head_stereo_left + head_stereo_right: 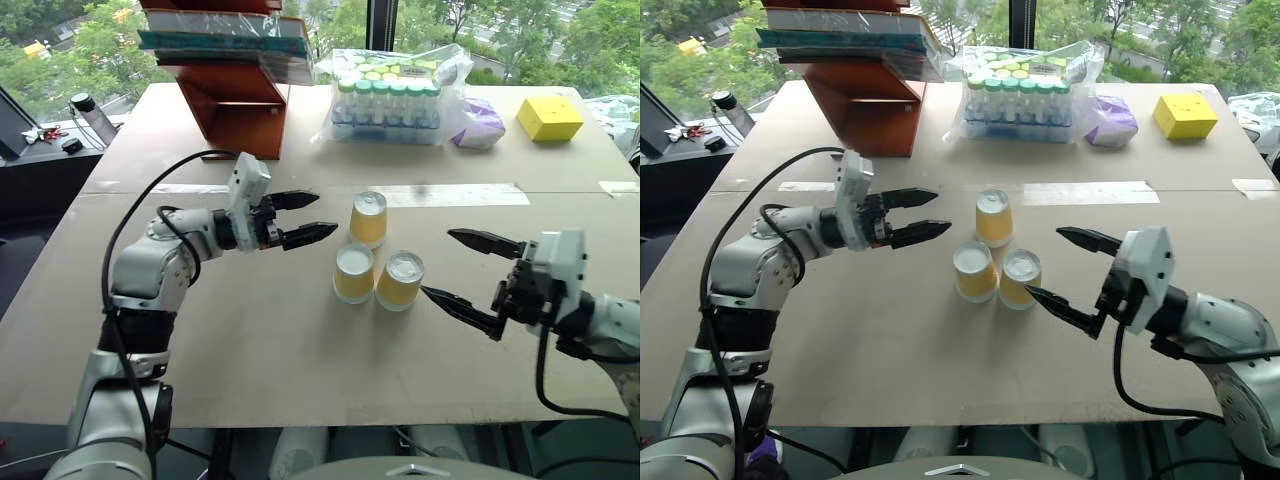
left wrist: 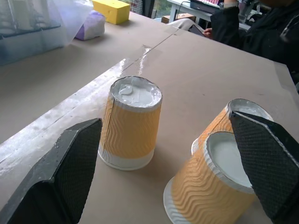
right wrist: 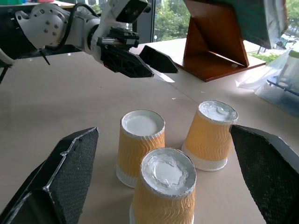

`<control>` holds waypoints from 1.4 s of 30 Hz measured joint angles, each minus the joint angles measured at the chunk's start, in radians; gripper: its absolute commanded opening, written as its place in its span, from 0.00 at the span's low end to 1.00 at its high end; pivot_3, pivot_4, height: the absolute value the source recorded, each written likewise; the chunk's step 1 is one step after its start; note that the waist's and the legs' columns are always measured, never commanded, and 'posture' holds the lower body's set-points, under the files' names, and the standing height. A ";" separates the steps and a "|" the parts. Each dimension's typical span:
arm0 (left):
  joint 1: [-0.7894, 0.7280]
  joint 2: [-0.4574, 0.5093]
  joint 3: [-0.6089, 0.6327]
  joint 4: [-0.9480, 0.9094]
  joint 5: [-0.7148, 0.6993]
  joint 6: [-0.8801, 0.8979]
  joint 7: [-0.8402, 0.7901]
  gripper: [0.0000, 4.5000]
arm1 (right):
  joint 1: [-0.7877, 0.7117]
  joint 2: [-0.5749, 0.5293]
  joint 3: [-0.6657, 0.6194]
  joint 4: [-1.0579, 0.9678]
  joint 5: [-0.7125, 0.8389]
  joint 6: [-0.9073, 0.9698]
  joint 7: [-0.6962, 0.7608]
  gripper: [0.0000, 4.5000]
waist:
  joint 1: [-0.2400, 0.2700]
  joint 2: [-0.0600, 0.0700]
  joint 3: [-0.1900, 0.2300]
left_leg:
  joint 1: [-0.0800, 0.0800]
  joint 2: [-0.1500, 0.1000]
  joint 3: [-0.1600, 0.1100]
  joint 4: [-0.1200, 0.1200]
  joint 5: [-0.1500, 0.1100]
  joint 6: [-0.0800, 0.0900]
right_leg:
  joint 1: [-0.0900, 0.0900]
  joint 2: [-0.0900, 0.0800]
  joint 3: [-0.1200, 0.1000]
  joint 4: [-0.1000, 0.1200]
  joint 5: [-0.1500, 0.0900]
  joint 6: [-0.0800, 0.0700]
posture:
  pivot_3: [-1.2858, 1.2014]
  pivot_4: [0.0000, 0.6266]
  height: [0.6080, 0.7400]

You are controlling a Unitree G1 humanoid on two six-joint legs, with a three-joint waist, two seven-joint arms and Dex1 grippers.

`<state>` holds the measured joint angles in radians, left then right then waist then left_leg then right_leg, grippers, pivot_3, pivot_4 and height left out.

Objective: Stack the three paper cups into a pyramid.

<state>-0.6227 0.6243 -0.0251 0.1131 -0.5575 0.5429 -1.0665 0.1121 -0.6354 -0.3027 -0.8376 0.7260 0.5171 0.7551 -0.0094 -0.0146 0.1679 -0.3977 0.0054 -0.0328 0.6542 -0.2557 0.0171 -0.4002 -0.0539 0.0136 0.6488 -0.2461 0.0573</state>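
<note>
Your head views show three small tapered paper cups with ribbed yellow-orange sides, all upside down on the tan board table [image 1: 250,350]: two cups [image 1: 354,273] [image 1: 400,280] touching side by side and the third cup [image 1: 368,219] just behind them, apart. The left gripper [image 1: 300,218] hovers spread and empty beside that rear cup, and the right gripper [image 1: 468,272] gapes empty beside the front pair, its lower finger near the right-hand cup. Only your left wrist view shows a person's dark sleeve [image 2: 261,28] past the table edge, while the head views add the clear bag of green-capped vials [image 1: 390,100], a yellow box [image 1: 549,118] and a red-brown wooden stand [image 1: 235,105] well behind the cups.
</note>
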 measured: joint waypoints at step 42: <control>-0.392 -0.227 -0.003 0.418 0.140 -0.128 -0.374 0.52 | 0.628 0.018 -0.441 -0.158 0.113 -0.237 -0.032 1.00 | -0.005 -0.005 0.002 | 0.000 0.001 0.000 0.012 0.000 0.000 | 0.002 0.001 0.001 0.010 0.000 0.000 | 0.52 0.24 1.00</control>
<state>-1.0150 0.3971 -0.0277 0.5308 -0.4171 0.4148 -1.4409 0.7398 -0.6174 -0.7438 -0.9953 0.8392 0.2803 0.7226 -0.0144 -0.0196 0.1700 -0.3980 0.0061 -0.0325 0.6659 -0.2558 0.0172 -0.3987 -0.0533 0.0147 0.6584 -0.2465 0.0576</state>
